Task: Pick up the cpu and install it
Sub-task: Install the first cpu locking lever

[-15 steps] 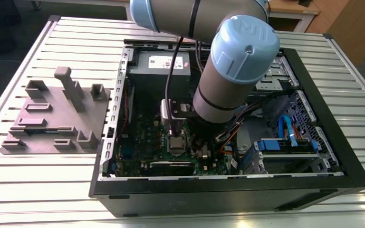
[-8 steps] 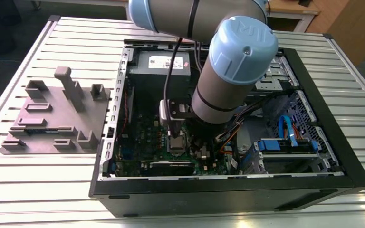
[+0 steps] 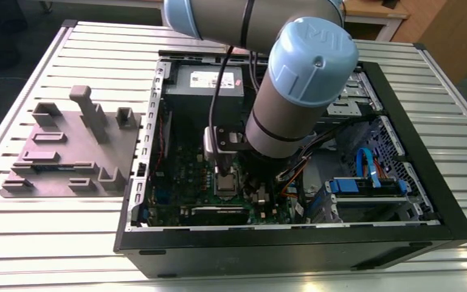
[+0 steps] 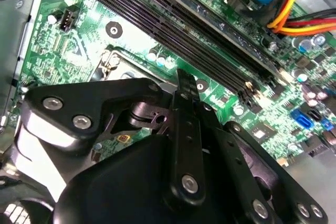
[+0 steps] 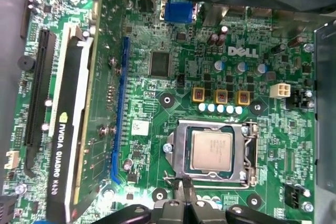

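The counter (image 3: 47, 243) carries an open computer case (image 3: 428, 201), lying on its side, and a grey fixture block (image 3: 63, 152) just beside the case on the exterior view's left. The arm (image 3: 298, 91) reaches down into the case over the motherboard (image 5: 157, 40). A grey power-supply box (image 3: 209, 85) sits in the case at the end far from the camera.

On the motherboard, a graphics card (image 5: 68, 129) stands in a slot, well apart from the socket (image 5: 181, 150). Dark memory slots (image 4: 173, 24) run alongside the socket area. Coloured cables (image 4: 294, 9) lie beyond those slots.

The cpu (image 5: 211, 151) lies flat inside the socket, silver top up, enclosed by the metal frame.

The claw (image 5: 187, 192) hangs directly over the socket edge, just beside the cpu. Its fingers (image 4: 185, 108) stand close together and grip nothing visible. In the first wrist view, the fingertips reach the frame's edge; contact cannot be confirmed.
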